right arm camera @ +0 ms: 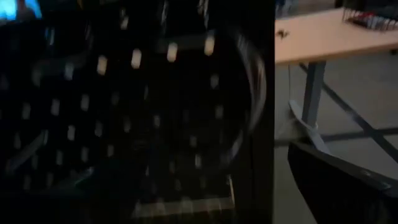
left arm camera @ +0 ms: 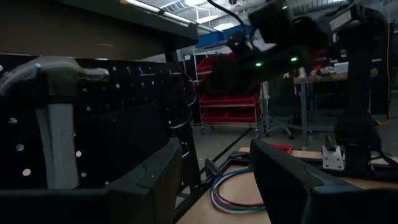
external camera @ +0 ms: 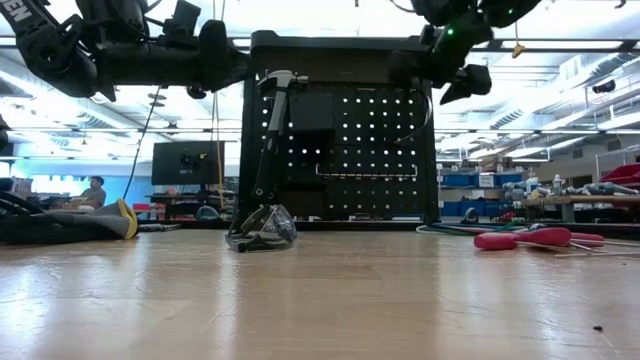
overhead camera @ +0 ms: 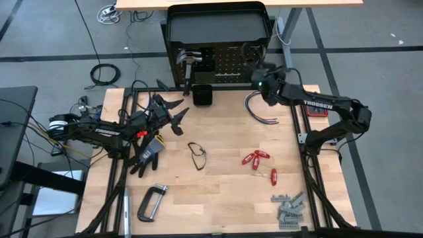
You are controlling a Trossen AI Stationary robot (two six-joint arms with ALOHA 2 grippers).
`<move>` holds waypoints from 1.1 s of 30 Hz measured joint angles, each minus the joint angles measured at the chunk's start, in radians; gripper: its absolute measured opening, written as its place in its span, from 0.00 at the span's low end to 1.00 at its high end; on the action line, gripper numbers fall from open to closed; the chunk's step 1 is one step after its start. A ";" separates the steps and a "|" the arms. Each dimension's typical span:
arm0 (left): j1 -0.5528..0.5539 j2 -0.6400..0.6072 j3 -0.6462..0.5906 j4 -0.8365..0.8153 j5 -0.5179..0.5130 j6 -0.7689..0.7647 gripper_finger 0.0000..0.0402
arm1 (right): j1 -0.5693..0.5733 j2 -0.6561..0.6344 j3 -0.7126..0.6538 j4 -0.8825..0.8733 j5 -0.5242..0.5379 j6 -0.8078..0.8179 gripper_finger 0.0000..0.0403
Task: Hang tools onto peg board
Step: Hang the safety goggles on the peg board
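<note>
Crowding the peg board [overhead camera: 228, 63]: a hung hammer [overhead camera: 190, 61], black box [overhead camera: 203, 96], right end effector [overhead camera: 254, 69], fingers apart.

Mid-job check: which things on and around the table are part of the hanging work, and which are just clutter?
Part of the job:
peg board
hammer, already hanging
glasses
red drivers
clamp
grey metal pieces

Just lying about:
black glove
cable bundle
small black box
</note>
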 joint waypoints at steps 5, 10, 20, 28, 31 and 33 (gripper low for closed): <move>0.000 0.000 0.000 0.024 0.000 -0.019 0.49 | -0.091 0.055 0.000 0.182 -0.070 -0.078 0.94; 0.000 0.000 0.000 0.027 0.001 -0.019 0.49 | -0.136 0.084 0.000 0.233 -0.103 -0.080 0.97; 0.007 0.000 0.000 0.020 0.000 -0.017 0.49 | -0.175 0.084 0.000 0.269 -0.267 -0.017 0.99; 0.007 0.000 0.000 0.021 0.000 -0.017 0.49 | -0.183 0.084 0.000 0.304 -0.329 0.043 0.99; 0.007 0.000 0.000 0.021 0.000 -0.017 0.49 | -0.183 0.084 0.000 0.308 -0.358 0.091 0.99; 0.007 0.000 0.000 0.021 0.000 -0.017 0.49 | -0.183 0.084 0.000 0.306 -0.366 0.122 0.99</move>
